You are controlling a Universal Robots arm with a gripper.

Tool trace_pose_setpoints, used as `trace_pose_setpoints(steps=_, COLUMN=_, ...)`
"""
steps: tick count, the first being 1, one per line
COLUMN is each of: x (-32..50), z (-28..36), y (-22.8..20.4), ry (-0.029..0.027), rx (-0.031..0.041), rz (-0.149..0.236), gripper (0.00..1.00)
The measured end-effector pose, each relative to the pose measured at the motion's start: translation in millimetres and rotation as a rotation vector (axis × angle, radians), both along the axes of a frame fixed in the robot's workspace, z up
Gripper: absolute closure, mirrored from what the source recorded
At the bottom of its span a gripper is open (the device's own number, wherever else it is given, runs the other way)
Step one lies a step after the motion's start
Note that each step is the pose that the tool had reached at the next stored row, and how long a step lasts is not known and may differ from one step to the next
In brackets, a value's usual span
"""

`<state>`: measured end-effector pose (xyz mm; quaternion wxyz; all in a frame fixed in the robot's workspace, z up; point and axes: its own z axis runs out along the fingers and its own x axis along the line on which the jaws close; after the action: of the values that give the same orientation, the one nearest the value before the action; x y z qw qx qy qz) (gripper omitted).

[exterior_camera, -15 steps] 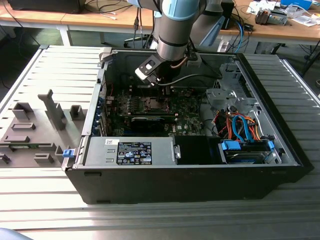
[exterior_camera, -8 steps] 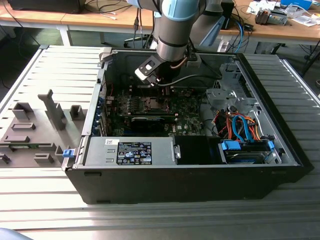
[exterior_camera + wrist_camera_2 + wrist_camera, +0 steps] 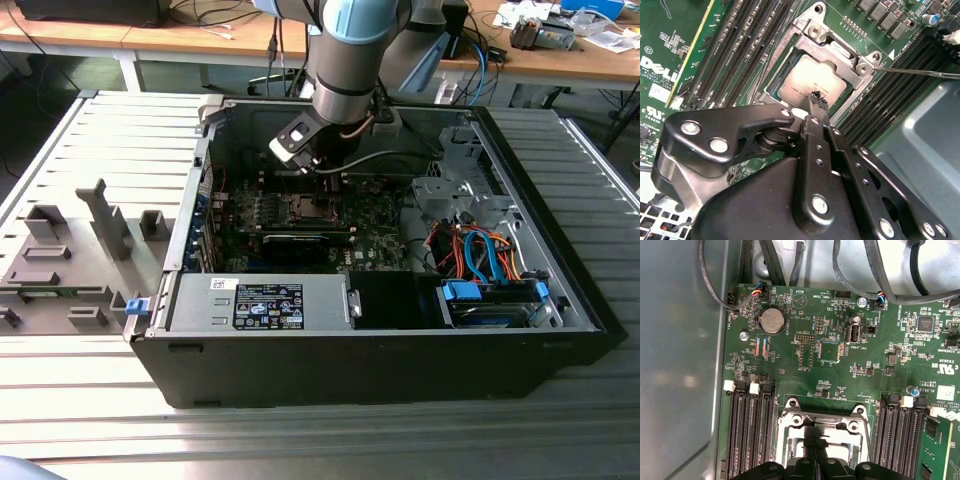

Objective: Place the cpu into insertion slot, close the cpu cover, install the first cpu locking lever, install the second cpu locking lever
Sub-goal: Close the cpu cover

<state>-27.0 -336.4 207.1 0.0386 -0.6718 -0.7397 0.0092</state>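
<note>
Silver-grey, the cpu [image 3: 812, 82] sits in the insertion slot [image 3: 772, 92] with the cpu cover [image 3: 832, 47] lowered around it. Black jaws are closed on nothing, tips just above the cpu's edge.

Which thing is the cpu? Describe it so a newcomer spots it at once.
Inside the open black computer case lies a green motherboard. Between its two banks of long black memory slots sits the silvery cpu cover. The cpu is the flat silver-grey square in its window, the only smooth plain face there.
</note>
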Motion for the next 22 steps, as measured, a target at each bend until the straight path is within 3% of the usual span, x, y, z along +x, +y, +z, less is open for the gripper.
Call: trace_pose_setpoints(steps=22, x=-1.0, z=-5.2, y=-0.1, ry=0.0001, rx=-0.0003, rz=0.000, gripper=0.89)
